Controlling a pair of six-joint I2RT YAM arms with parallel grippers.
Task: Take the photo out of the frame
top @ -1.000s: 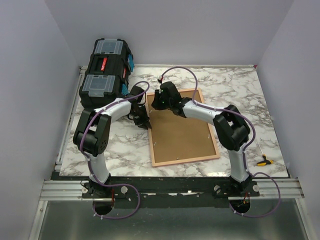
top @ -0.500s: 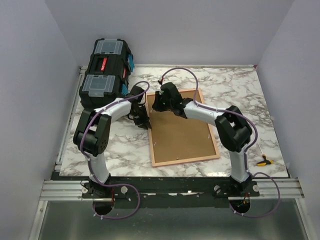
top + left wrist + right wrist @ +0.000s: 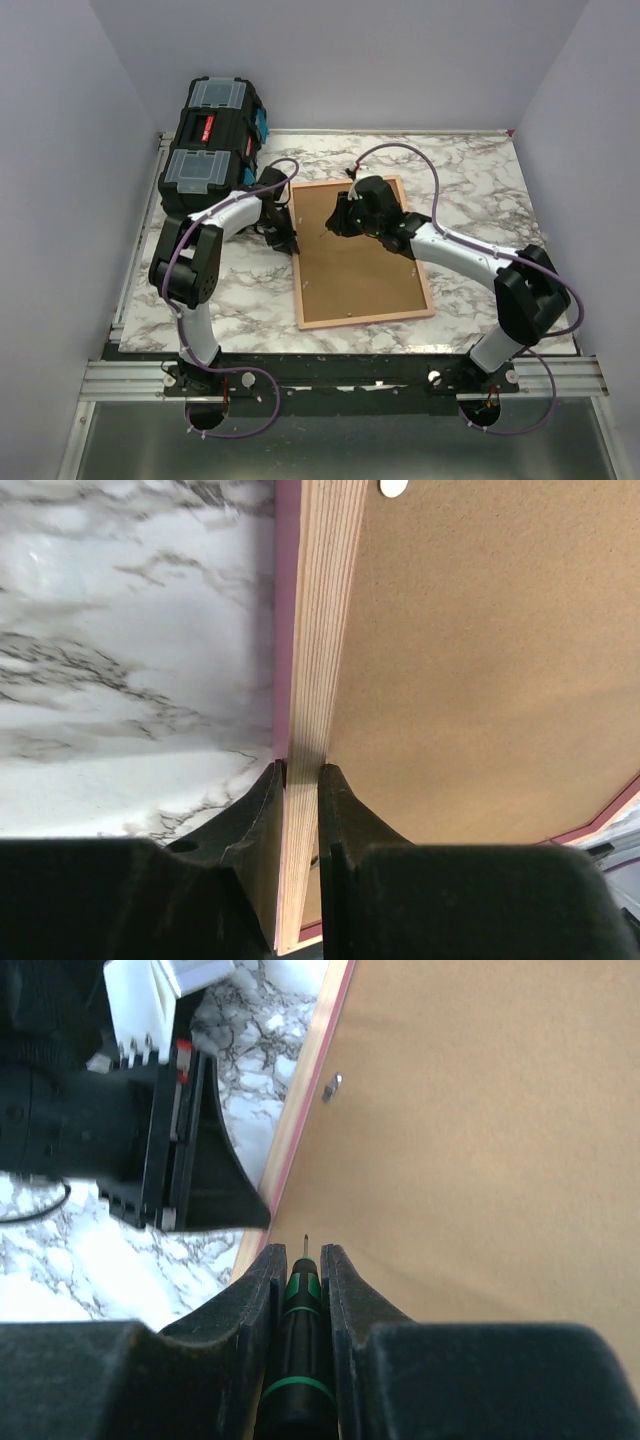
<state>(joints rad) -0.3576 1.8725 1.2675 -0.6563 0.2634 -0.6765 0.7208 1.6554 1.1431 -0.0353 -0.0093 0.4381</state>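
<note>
frame (image 3: 360,262): pink edge, cork-brown back | table (image 3: 470,170): white-grey marble | toolbox (image 3: 208,140): black | screwdriver (image 3: 297,1352): black, green bands

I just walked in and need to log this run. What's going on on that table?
A pink-edged frame lies face down on the marble table, its cork-brown back up. The left arm's fingers are clamped on the frame's left edge. The right arm's fingers grip a small green-and-black screwdriver, its tip pointing at the back just inside that edge. The back is on and no photo shows.
</note>
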